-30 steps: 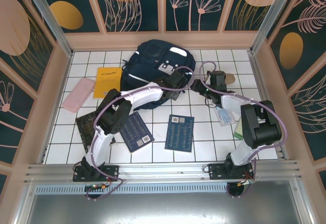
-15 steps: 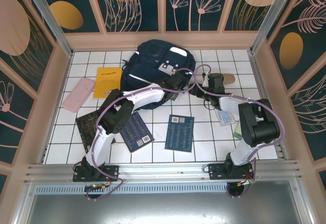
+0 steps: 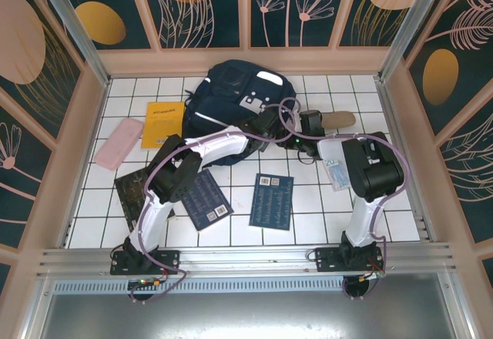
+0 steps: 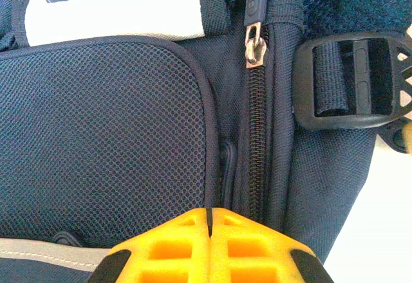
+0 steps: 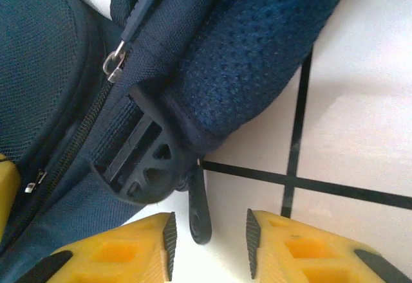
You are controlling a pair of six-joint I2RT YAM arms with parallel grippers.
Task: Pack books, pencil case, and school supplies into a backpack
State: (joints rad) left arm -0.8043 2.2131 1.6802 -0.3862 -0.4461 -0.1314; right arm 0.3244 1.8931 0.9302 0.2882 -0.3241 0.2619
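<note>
The navy backpack [image 3: 235,92] lies at the back middle of the tiled table. My left gripper [image 3: 267,125] is at its lower right edge; in the left wrist view it [image 4: 209,213] is shut, its tips against the fabric beside the closed zipper [image 4: 256,148], below the metal pull [image 4: 255,44]. My right gripper [image 3: 296,132] is open, and a black strap tab [image 5: 199,211] from the buckle [image 5: 138,167] lies between its fingers [image 5: 168,237], untouched. On the table lie a yellow book [image 3: 163,123], a blackish book [image 3: 131,190], two navy books [image 3: 206,200] [image 3: 271,200], a pink case [image 3: 119,143] and a tan pouch [image 3: 337,118].
A small pale packet [image 3: 336,174] lies beside the right arm. Peach-coloured walls [image 3: 77,146] enclose the table on three sides. A padded shoulder strap [image 5: 257,58] rests on the tiles right of the buckle. Bare tiles [image 3: 323,216] lie at the front right.
My left gripper has shut at the backpack's edge. The right arm has swung left from the tan pouch to the backpack's buckle, and its jaws have narrowed.
</note>
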